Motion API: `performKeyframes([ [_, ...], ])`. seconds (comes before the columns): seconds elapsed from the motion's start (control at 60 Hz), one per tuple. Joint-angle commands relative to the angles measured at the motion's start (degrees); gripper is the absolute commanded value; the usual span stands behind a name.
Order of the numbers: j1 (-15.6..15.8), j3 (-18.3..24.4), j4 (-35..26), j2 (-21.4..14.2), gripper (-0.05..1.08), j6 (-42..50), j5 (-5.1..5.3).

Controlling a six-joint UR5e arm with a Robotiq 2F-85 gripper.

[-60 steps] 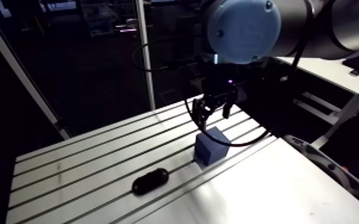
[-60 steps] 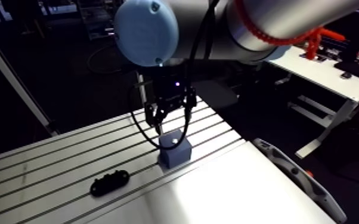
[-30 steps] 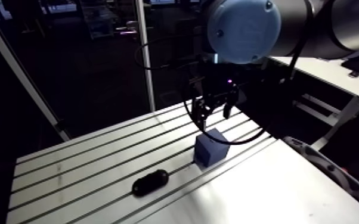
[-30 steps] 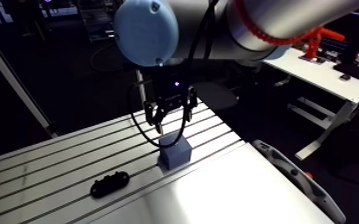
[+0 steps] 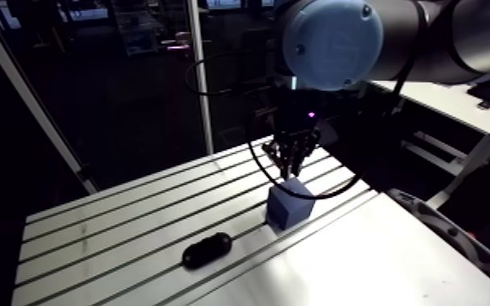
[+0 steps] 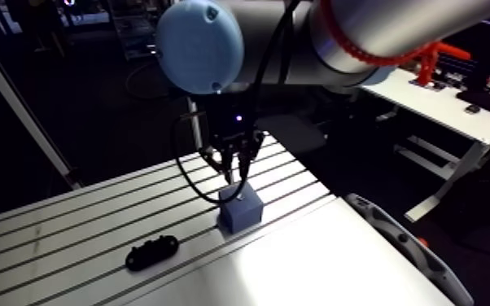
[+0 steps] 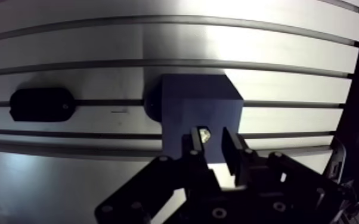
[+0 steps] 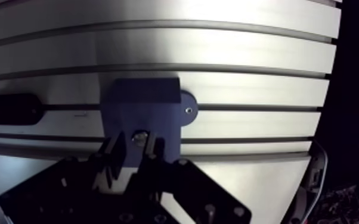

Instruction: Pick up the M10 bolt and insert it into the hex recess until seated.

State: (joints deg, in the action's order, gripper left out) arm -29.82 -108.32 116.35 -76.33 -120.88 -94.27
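— Between the fingers (image 7: 192, 146), what is held?
— Nothing; a bolt (image 7: 204, 134) is below the narrowed gripper (image 7: 212, 138), in the top of the block (image 7: 200, 98). Only its shiny head is seen; the shank is hidden.

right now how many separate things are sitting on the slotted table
2: a blue block under the gripper, and a black oval piece beside it, apart. A small shiny bit at the gripper may be a third.

— The table (image 5: 134, 228)?
— Brushed aluminium, smooth, with a soft sheen.
— The block (image 5: 290, 207), right of centre?
— Matt blue plastic, by the look. The bolt (image 7: 204, 134) glints like bare metal; the end effector (image 7: 212, 139) is matt black.
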Motion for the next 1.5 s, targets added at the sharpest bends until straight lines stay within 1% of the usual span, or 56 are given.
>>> performKeyframes([
  [0.017,0.0,-0.1,0.0,0.0,1.08,0.8,0.27],
  [0.117,-0.1,-0.9,-0.1,0.1,1.08,0.8,0.43],
  [0.217,-0.1,-1.2,0.0,-0.2,1.08,0.8,0.96],
  [0.417,-0.3,-1.8,0.1,-1.0,1.08,0.2,0.97],
  [0.5,-0.5,-2.4,0.2,-1.3,1.08,0.1,0.71],
  [0.75,-0.8,-3.0,0.4,-1.5,1.08,-0.3,0.80],
  [0.8,-0.8,-3.5,2.5,-1.5,1.08,-1.3,0.80],
  [0.833,-0.8,-3.5,2.5,-1.5,1.08,-1.3,0.80],
  [0.917,-0.8,-3.7,4.1,-1.5,1.08,-1.8,1.14],
  [1.067,-0.9,-4.1,4.3,-1.3,1.08,-1.8,0.97],
  [1.133,-1.1,-4.1,4.3,-1.3,1.08,-2.0,1.22],
  [1.15,-1.3,-4.1,4.3,-1.3,1.08,-2.1,1.46],
  [1.217,-1.7,-4.1,4.3,-1.3,1.08,-2.1,1.82],
  [1.5,-2.5,-4.1,4.3,-1.2,1.08,-2.6,1.85],
])
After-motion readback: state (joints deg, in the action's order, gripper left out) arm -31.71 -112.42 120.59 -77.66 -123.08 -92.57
